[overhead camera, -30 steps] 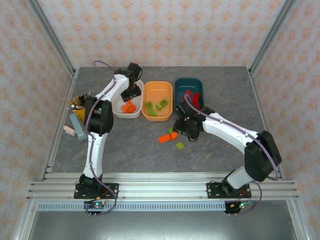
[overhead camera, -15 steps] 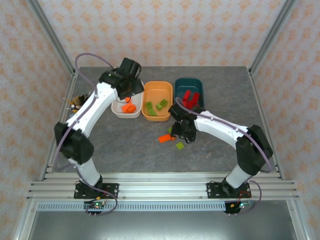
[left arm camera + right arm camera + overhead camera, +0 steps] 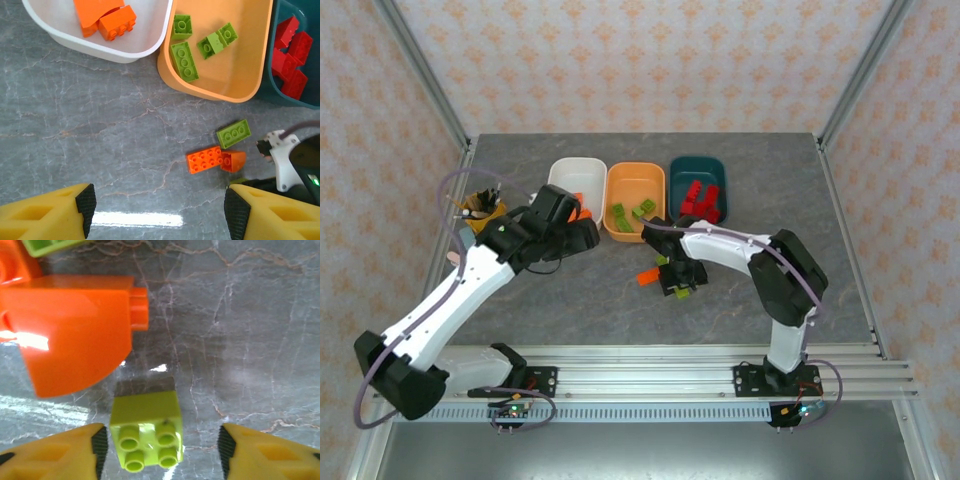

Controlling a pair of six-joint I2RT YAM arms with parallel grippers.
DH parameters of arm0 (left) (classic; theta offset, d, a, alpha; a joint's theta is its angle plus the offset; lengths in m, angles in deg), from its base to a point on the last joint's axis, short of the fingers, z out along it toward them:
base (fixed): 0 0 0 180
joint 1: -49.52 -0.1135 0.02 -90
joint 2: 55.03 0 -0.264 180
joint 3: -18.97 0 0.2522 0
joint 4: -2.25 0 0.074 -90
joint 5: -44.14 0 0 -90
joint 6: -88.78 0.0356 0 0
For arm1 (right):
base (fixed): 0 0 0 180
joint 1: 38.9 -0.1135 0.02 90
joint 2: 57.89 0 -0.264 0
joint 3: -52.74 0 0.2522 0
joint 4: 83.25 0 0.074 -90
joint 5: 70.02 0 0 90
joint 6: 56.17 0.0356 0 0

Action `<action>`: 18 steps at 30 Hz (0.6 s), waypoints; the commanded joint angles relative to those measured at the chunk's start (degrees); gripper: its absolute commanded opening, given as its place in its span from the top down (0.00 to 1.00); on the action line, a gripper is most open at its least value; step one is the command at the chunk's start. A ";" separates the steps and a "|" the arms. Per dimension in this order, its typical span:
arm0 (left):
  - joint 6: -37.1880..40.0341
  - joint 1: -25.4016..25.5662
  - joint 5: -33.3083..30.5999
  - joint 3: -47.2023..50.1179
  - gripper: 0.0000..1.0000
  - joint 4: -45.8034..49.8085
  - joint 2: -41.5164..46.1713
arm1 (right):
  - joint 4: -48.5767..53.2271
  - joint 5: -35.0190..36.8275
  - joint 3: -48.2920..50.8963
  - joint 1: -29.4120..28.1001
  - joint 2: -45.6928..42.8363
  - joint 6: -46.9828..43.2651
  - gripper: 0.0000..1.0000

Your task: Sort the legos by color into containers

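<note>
The legos point(image 3: 648, 276) are partly sorted. Orange bricks point(image 3: 117, 22) lie in the white tub point(image 3: 100, 50), four lime green bricks point(image 3: 184, 61) in the orange tub point(image 3: 240, 75), and red bricks point(image 3: 292, 55) in the dark teal tub point(image 3: 314, 90). The three tubs stand in a row toward the far edge of the surface point(image 3: 100, 125), with the white one nearest its left edge.

Four pieces lie loose near the middle of the surface, on the near side of the orange tub. They are a long green brick point(image 3: 234, 133), an orange brick point(image 3: 204, 160) touching an orange sloped piece point(image 3: 233, 161), and a small four-stud brick point(image 3: 146, 430) in lime green.

The right gripper point(image 3: 160, 450) is low over that small brick. Its fingers stand apart, one just beside the brick and the other clear of it, gripping nothing. The left gripper point(image 3: 160, 215) hangs over bare surface on the near side of the white tub, spread wide and empty.
</note>
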 commanded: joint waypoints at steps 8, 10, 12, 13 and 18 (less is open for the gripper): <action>-3.98 1.85 -1.75 3.93 0.29 2.29 4.73 | -1.34 -2.09 -0.64 1.27 2.26 -1.19 0.65; -4.25 2.27 -1.67 4.48 0.29 2.07 4.95 | -1.44 -1.95 -0.28 1.28 0.98 -0.38 0.68; -4.39 2.79 -1.66 5.02 0.29 1.62 5.04 | -1.40 -1.19 -0.06 1.28 -1.27 0.67 0.69; -4.65 3.22 -1.66 5.33 0.29 1.27 5.13 | -1.32 -0.62 -0.18 1.28 -2.80 1.36 0.70; -5.57 6.04 -3.01 6.70 0.29 -0.22 5.31 | 0.51 1.85 -6.31 1.49 -8.21 4.17 0.71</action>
